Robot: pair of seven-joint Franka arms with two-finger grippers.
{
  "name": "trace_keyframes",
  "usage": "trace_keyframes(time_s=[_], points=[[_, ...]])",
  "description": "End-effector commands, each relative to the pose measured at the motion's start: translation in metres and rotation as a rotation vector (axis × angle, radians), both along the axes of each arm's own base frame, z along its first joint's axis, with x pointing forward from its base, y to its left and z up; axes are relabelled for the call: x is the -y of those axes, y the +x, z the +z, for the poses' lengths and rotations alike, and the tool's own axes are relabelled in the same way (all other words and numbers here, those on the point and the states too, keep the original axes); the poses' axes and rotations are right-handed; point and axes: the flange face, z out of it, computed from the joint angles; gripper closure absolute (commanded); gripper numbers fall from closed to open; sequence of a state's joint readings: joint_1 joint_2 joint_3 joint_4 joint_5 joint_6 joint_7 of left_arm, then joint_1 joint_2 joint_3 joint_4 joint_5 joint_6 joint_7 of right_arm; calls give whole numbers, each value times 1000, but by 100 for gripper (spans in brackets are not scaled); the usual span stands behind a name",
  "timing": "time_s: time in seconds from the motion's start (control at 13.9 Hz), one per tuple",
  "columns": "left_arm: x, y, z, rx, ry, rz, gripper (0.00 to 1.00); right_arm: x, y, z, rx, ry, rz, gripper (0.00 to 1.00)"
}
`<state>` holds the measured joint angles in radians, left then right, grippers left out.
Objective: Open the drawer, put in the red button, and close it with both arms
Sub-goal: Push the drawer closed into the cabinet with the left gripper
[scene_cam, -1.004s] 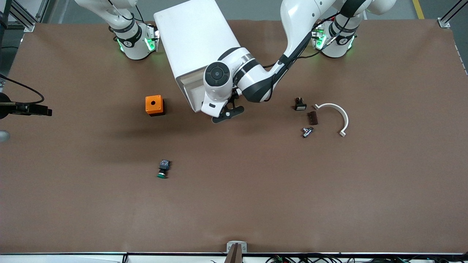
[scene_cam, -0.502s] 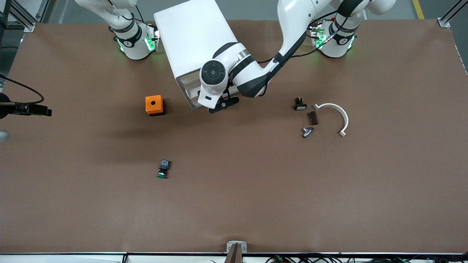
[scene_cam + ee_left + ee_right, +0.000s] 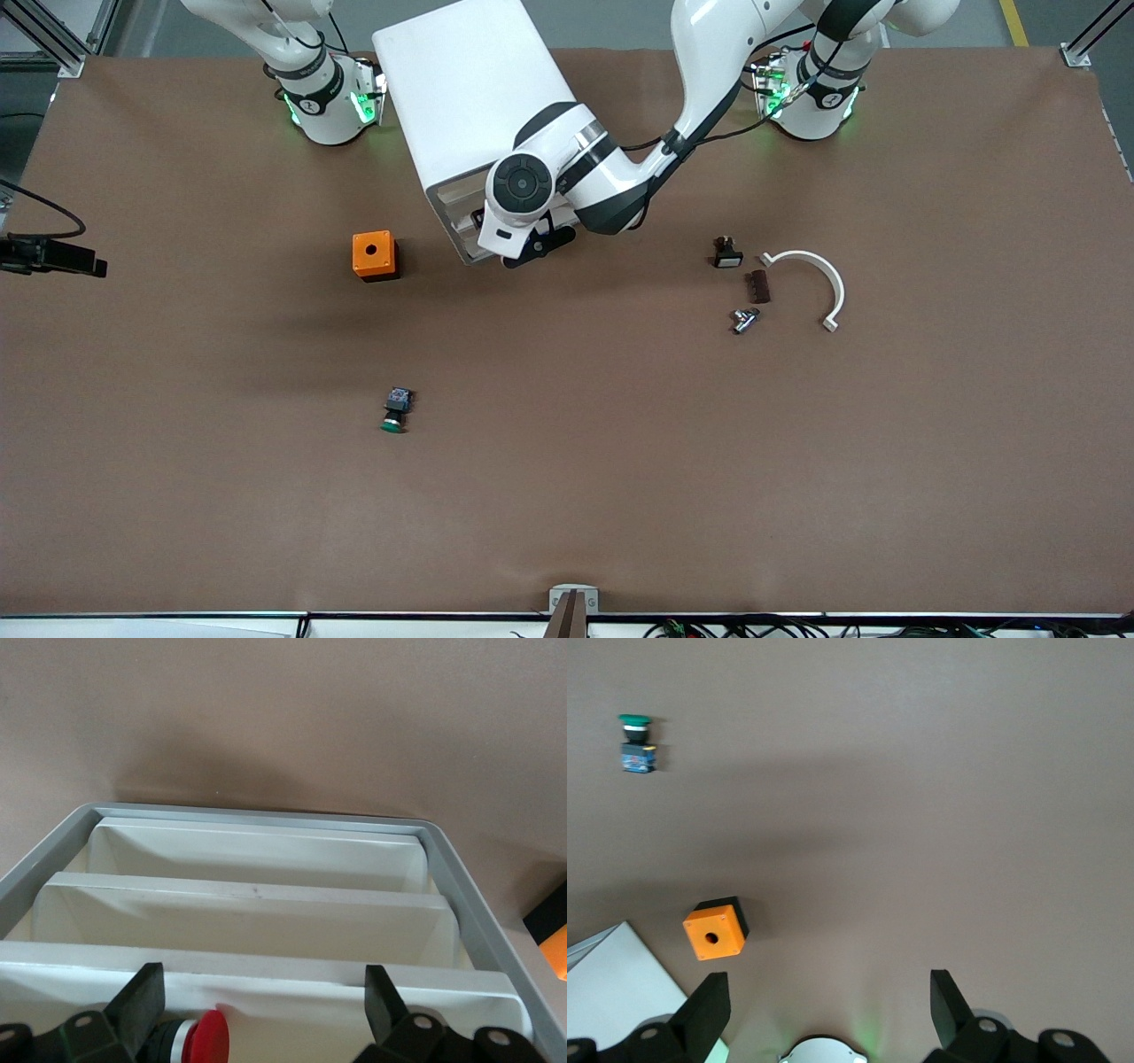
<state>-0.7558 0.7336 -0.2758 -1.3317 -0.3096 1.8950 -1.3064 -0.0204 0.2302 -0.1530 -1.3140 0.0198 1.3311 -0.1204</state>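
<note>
The red button (image 3: 210, 1041) lies inside a white drawer (image 3: 266, 988) of the white drawer cabinet (image 3: 469, 97); only its red cap and part of its black body show, right beside one finger. My left gripper (image 3: 532, 244) hangs over the cabinet's front, open, its fingertips (image 3: 146, 992) straddling the drawer edge in the left wrist view (image 3: 266, 983). The right gripper (image 3: 830, 992) is open and empty, high over the table by the right arm's base; its fingers show at the left edge of the front view.
An orange box with a hole (image 3: 374, 255) stands beside the cabinet toward the right arm's end. A green-capped switch (image 3: 395, 411) lies nearer the front camera. A white curved bracket (image 3: 819, 282) and small dark parts (image 3: 742, 283) lie toward the left arm's end.
My left gripper has moved in toward the cabinet front, over the drawer. The right arm has moved slightly.
</note>
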Motion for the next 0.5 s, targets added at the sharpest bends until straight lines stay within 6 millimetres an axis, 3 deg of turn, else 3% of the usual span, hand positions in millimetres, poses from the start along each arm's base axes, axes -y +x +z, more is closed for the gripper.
trace_keyframes(time_s=[0.0, 0.22, 0.43], points=[[-5, -8, -4, -34, 8, -3, 1, -2, -20, 34, 44, 20, 13, 0], [-6, -11, -10, -64, 8, 8, 1, 2, -29, 48, 70, 24, 4, 0], [-6, -15, -12, -112, -8, 33, 1, -20, -34, 64, 101, 21, 46, 0]])
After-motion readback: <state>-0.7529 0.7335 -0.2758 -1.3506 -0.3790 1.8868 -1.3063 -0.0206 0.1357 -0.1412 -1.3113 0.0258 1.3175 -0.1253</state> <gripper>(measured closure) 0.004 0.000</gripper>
